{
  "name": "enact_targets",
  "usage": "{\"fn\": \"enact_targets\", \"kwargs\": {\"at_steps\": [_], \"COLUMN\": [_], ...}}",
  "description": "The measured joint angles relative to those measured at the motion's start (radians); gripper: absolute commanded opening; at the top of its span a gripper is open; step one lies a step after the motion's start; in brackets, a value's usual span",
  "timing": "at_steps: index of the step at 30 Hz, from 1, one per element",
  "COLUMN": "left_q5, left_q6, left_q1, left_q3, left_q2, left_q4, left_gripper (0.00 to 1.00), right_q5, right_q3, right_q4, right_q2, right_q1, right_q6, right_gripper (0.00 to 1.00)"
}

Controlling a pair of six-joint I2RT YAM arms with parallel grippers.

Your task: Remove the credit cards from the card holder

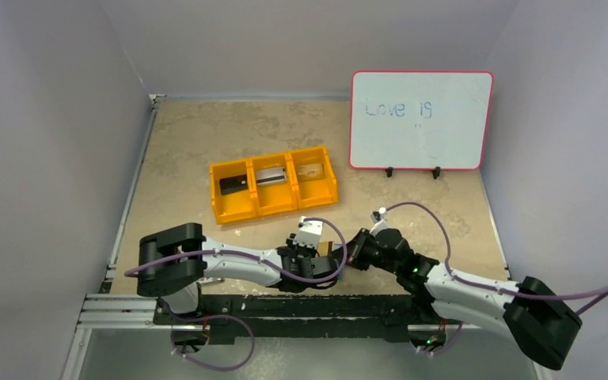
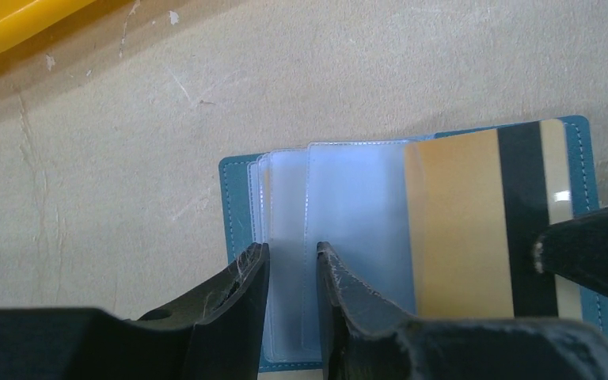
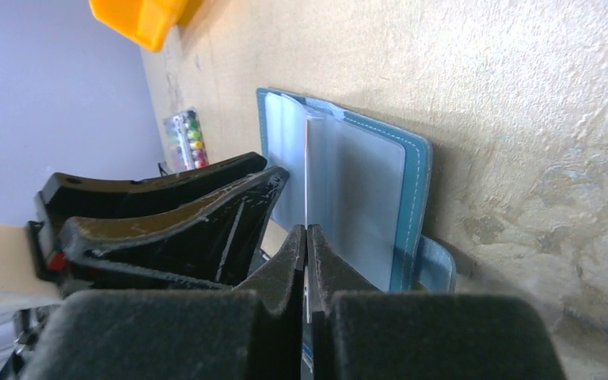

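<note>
The teal card holder (image 2: 236, 198) lies open on the table, its pale clear pockets (image 2: 348, 206) facing up. A tan/gold credit card (image 2: 455, 229) with a black stripe is held above its right-hand pocket. My right gripper (image 3: 307, 233) is shut on the edge of this card; one of its fingers (image 2: 594, 257) shows in the left wrist view. My left gripper (image 2: 291, 253) rests its tips on the holder's pockets with a narrow gap between the jaws and nothing between them. In the top view both grippers (image 1: 324, 260) (image 1: 348, 255) meet over the holder and hide it. The holder also shows in the right wrist view (image 3: 412, 182).
An orange three-compartment bin (image 1: 273, 204) stands behind the grippers with a black, a silver and a tan card in it. A whiteboard (image 1: 419, 119) stands at the back right. A pack of coloured markers (image 3: 186, 138) lies beyond the left gripper.
</note>
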Motion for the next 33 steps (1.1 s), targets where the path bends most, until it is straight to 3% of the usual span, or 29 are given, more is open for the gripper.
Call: {"fn": "enact_targets", "kwargs": {"at_steps": [5, 9, 12, 16, 18, 24, 29, 33], "left_q5": [-0.006, -0.004, 0.000, 0.014, 0.044, 0.167, 0.364, 0.521], "left_q6": [-0.006, -0.007, -0.005, 0.004, 0.025, 0.134, 0.181, 0.182], "left_q1": [0.000, 0.000, 0.002, 0.023, 0.068, 0.282, 0.439, 0.488], "left_q3": [0.002, 0.003, 0.003, 0.003, 0.000, -0.120, -0.242, -0.302], "left_q2": [0.000, -0.010, -0.042, -0.134, -0.197, -0.519, -0.728, -0.728], "left_q4": [-0.008, -0.024, -0.045, -0.039, -0.016, 0.118, 0.267, 0.379], "left_gripper": [0.30, 0.42, 0.57, 0.61, 0.63, 0.82, 0.83, 0.81], "right_q5": [0.034, 0.066, 0.083, 0.097, 0.100, 0.110, 0.092, 0.046], "right_q3": [0.000, 0.002, 0.014, 0.040, 0.058, 0.154, 0.215, 0.242], "right_q4": [-0.116, -0.212, -0.279, -0.312, -0.315, -0.301, -0.233, -0.161], "right_q2": [-0.149, -0.249, -0.294, -0.346, -0.359, -0.354, -0.299, -0.224], "right_q1": [0.000, 0.000, 0.000, 0.000, 0.000, 0.000, 0.000, 0.000], "right_q6": [-0.004, -0.018, -0.044, -0.111, -0.157, -0.354, -0.490, -0.536], "right_gripper": [0.00, 0.00, 0.00, 0.00, 0.00, 0.00, 0.00, 0.00]}}
